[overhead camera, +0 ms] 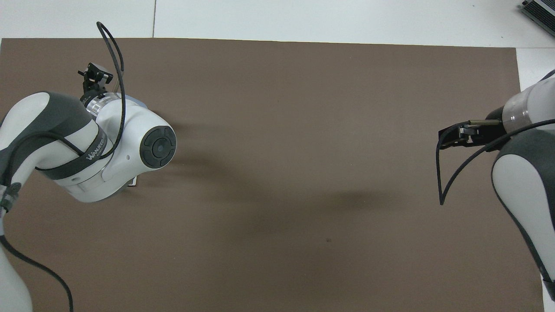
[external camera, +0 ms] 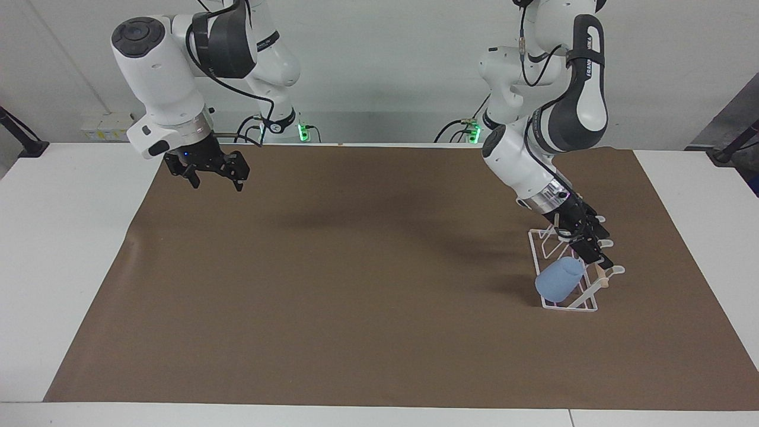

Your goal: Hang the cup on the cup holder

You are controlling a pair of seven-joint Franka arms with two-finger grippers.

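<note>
The light blue cup (external camera: 558,282) sits tilted on the white wire cup holder (external camera: 537,251), on the side of its prongs that faces the right arm's end of the table, at the rack's end farther from the robots. It is free of any gripper. My left gripper (external camera: 595,248) is open and empty just above the rack's wooden rod (external camera: 603,280), a little above the cup. In the overhead view the left gripper (overhead camera: 93,76) shows, but the arm hides the cup. My right gripper (external camera: 214,179) is open and empty, and waits in the air over the mat's edge; it also shows in the overhead view (overhead camera: 448,139).
A brown mat (external camera: 356,284) covers most of the white table (external camera: 65,237). One corner of the rack (overhead camera: 133,183) shows under the left arm in the overhead view.
</note>
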